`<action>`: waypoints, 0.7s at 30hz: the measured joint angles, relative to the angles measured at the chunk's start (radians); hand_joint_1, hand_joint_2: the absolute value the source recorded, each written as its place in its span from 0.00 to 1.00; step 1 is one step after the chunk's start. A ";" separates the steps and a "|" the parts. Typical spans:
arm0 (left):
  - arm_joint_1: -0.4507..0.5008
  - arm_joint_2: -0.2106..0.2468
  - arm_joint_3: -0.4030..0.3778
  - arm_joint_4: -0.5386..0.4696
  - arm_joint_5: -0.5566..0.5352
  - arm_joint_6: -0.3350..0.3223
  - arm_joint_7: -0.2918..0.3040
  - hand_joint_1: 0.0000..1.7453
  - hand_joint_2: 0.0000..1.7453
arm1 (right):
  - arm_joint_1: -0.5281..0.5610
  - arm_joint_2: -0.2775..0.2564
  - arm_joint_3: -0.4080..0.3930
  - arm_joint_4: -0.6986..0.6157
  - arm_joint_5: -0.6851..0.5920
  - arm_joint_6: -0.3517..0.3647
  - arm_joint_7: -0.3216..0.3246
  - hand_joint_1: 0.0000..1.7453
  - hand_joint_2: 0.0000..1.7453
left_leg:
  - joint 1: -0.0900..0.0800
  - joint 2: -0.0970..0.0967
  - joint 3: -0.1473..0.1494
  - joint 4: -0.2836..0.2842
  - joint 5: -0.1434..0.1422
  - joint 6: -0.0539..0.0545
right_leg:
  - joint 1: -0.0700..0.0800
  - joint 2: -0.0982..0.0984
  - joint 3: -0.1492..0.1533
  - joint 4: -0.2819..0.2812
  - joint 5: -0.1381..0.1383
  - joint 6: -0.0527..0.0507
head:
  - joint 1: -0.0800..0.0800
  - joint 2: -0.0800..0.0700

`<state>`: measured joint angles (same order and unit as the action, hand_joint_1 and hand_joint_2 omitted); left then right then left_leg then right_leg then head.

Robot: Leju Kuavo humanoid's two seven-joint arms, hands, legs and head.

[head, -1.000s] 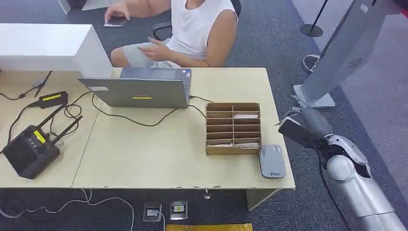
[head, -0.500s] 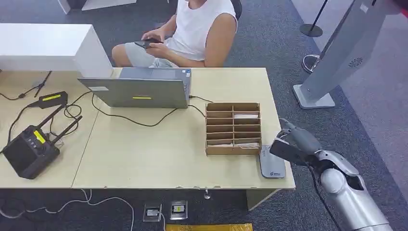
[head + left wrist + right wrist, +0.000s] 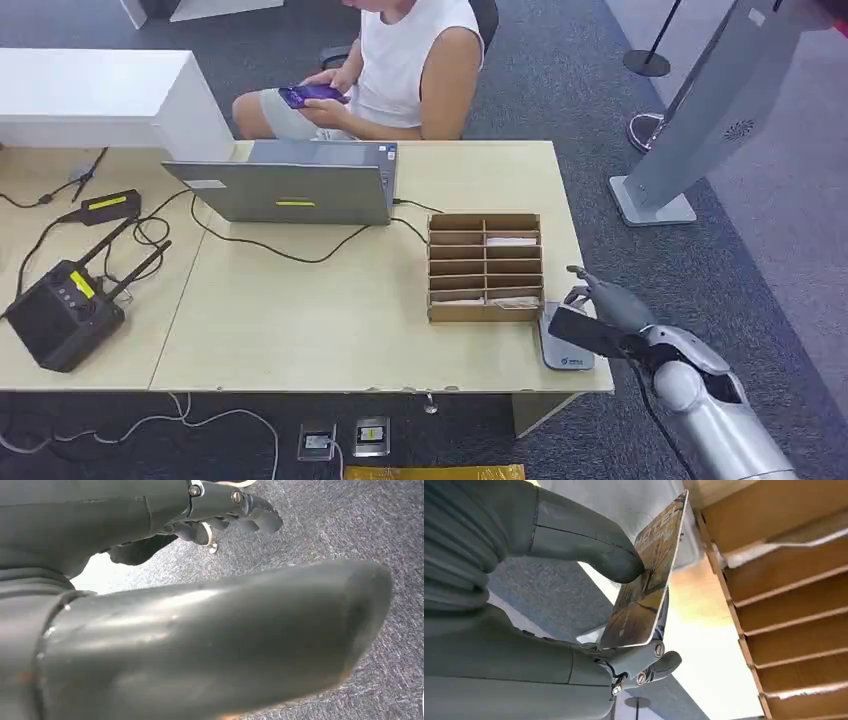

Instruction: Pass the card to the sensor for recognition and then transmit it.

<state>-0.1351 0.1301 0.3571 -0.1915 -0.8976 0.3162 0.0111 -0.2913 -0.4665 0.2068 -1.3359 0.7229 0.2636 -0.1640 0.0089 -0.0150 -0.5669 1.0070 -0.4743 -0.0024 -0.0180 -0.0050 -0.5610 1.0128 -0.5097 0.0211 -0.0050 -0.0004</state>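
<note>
While its lettering stays unreadable, the card (image 3: 645,577) sits pinched in the right hand (image 3: 608,318) fingers (image 3: 589,540) over the sensor (image 3: 560,350).

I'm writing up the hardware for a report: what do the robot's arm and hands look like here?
The right arm is a rounded silver shell with a ball-like joint, and a thin black cable runs beside it. The right hand is grey. Up close it has a ribbed grey cover, a thick smooth thumb and silver screws at the finger hinges. The left hand is the same glossy grey.
</note>
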 joint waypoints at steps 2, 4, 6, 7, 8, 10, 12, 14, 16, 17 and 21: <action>0.000 0.000 0.000 0.000 -0.003 0.000 0.000 0.00 0.00 | 0.000 0.000 0.000 0.018 0.002 -0.010 -0.010 1.00 1.00 | 0.000 0.000 0.000 0.000 0.000 0.000 | 0.000 0.000 0.000 0.000 0.000 0.000 | 0.000 0.000; 0.000 0.000 0.000 0.000 -0.004 0.001 0.000 0.00 0.00 | -0.003 0.001 0.000 0.038 0.003 -0.022 -0.020 1.00 1.00 | 0.000 0.000 0.000 0.000 0.000 0.000 | 0.000 0.000 0.000 0.000 0.000 0.000 | 0.000 0.000; 0.000 0.000 0.000 0.000 -0.006 0.001 0.000 0.00 0.00 | -0.004 0.003 0.000 0.050 0.003 -0.031 -0.026 1.00 1.00 | 0.000 0.000 0.001 0.000 0.000 0.000 | 0.000 0.000 0.000 0.000 0.000 0.000 | 0.000 0.000; 0.000 0.000 0.000 0.000 -0.006 0.001 0.000 0.00 0.00 | -0.005 0.003 0.000 0.055 0.003 -0.035 -0.028 1.00 1.00 | 0.000 0.000 0.001 0.000 0.000 0.000 | 0.000 0.000 0.000 0.000 0.000 0.000 | 0.000 0.000; 0.000 0.000 0.000 0.000 -0.006 0.001 0.000 0.00 0.00 | -0.005 0.002 0.000 0.060 0.003 -0.039 -0.029 1.00 1.00 | 0.000 0.000 0.001 0.000 0.000 0.000 | 0.000 0.000 0.000 0.000 0.000 0.000 | 0.000 0.000; 0.000 -0.001 0.000 0.000 -0.006 0.001 0.000 0.00 0.00 | -0.006 0.002 -0.001 0.074 0.003 -0.043 -0.032 1.00 1.00 | 0.000 0.000 0.001 0.000 0.000 0.000 | 0.000 0.000 0.001 0.000 0.000 0.000 | 0.000 0.000; 0.000 -0.002 0.001 0.000 -0.006 0.001 0.000 0.00 0.00 | -0.008 0.003 -0.001 0.087 0.006 -0.051 -0.040 1.00 1.00 | 0.000 0.000 0.002 0.000 0.000 0.000 | 0.000 0.001 0.001 0.000 0.000 0.000 | 0.000 0.000; 0.000 -0.004 0.002 0.000 -0.006 0.002 0.000 0.00 0.00 | -0.012 0.003 -0.001 0.103 0.010 -0.058 -0.048 1.00 1.00 | 0.000 0.001 0.003 0.000 0.000 0.000 | 0.000 0.001 0.002 0.000 0.000 0.000 | 0.000 0.000; 0.000 -0.006 0.002 0.000 -0.006 0.002 0.000 0.00 0.00 | -0.015 0.003 -0.001 0.117 0.016 -0.061 -0.050 1.00 1.00 | 0.000 0.002 0.003 0.000 0.000 0.000 | 0.000 0.002 0.002 0.000 0.000 0.000 | 0.000 0.000; 0.000 -0.006 0.002 0.000 -0.006 0.002 0.000 0.00 0.00 | -0.014 0.003 -0.001 0.122 0.018 -0.061 -0.050 1.00 1.00 | 0.000 0.002 0.003 0.000 0.000 0.000 | 0.000 0.002 0.002 0.000 0.000 0.000 | 0.000 0.000; 0.000 -0.007 0.002 0.000 -0.007 0.002 0.000 0.00 0.00 | -0.015 0.003 -0.001 0.136 0.018 -0.070 -0.058 1.00 1.00 | 0.000 0.002 0.004 0.000 0.000 0.000 | 0.000 0.002 0.002 0.000 0.000 -0.001 | 0.000 0.000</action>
<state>-0.1351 0.1229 0.3593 -0.1911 -0.9045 0.3178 0.0111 -0.3061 -0.4631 0.2056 -1.2001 0.7412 0.1934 -0.2224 0.0092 -0.0129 -0.5633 1.0070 -0.4743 -0.0025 -0.0178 -0.0027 -0.5587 1.0127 -0.5093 0.0206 -0.0046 -0.0004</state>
